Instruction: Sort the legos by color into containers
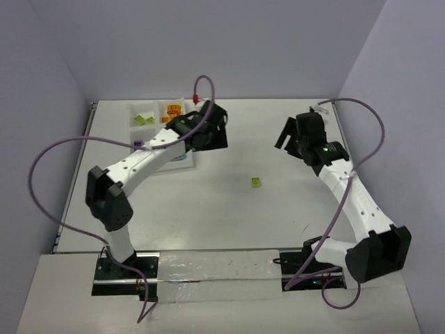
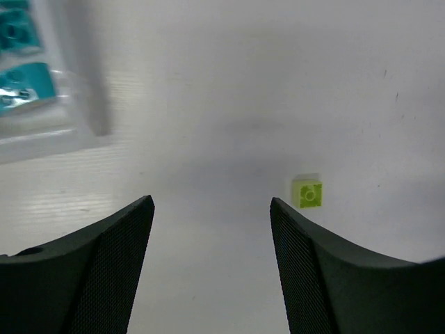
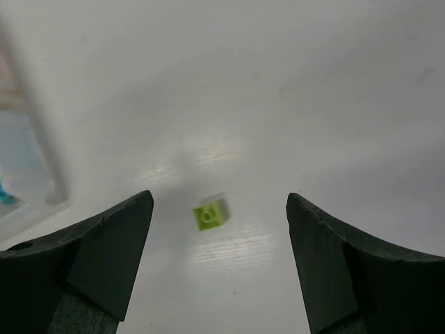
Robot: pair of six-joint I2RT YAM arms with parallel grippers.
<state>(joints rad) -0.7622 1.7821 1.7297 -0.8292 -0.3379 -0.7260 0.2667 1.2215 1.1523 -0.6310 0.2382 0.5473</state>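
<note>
One loose lime green lego (image 1: 256, 182) lies on the white table between the two arms. It also shows in the left wrist view (image 2: 308, 193) just beyond the right fingertip, and in the right wrist view (image 3: 210, 215) between the fingers, below them. The white tray (image 1: 157, 115) stands at the far left. It holds lime bricks (image 1: 144, 120), orange bricks (image 1: 173, 110), a purple brick (image 1: 138, 144) and teal bricks (image 2: 24, 80). My left gripper (image 1: 211, 138) (image 2: 212, 209) hovers open and empty by the tray's right edge. My right gripper (image 1: 287, 136) (image 3: 219, 202) hovers open and empty, a little right of the brick.
The left arm lies over the near right part of the tray and hides it in the top view. The tray's edge (image 3: 31, 167) shows at the left of the right wrist view. Walls enclose the table at the back and both sides.
</note>
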